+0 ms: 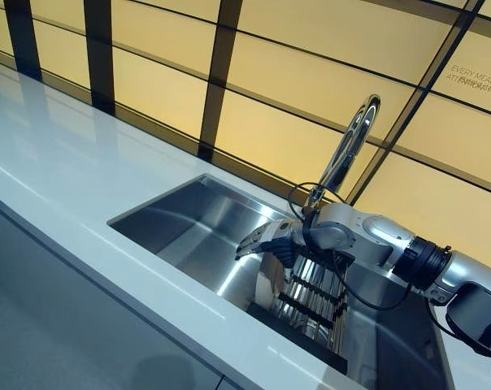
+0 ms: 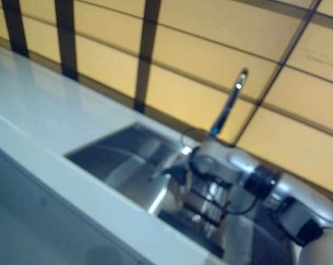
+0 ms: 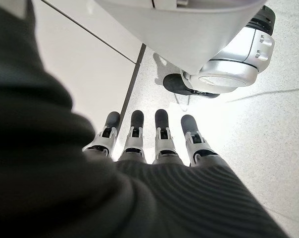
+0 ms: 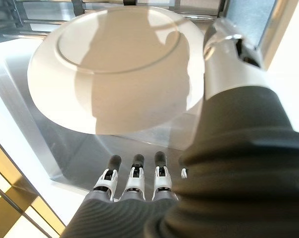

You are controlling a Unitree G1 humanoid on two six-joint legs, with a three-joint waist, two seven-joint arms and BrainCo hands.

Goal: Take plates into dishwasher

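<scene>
Your right robot hand (image 1: 266,241) pinched the plate (image 4: 115,64) on edge over the sink (image 1: 189,211), thumb across its rim. Glazed, slippery, breakable: you needed a firm rim grip. Left robot hand (image 3: 149,144) hung slack.

Plates: one (image 4: 115,69), I see just the one
Sinks: one (image 1: 189,219)
Taps: one (image 1: 347,150)
Racks: one (image 1: 315,305)
My hands: two, right (image 1: 270,241), left (image 3: 154,144)

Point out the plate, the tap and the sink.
plate (image 4: 115,74): right wrist view, its underside centre.
tap (image 1: 349,150): left eye view, mid-spout.
sink (image 1: 189,223): left eye view, bare basin floor.
</scene>
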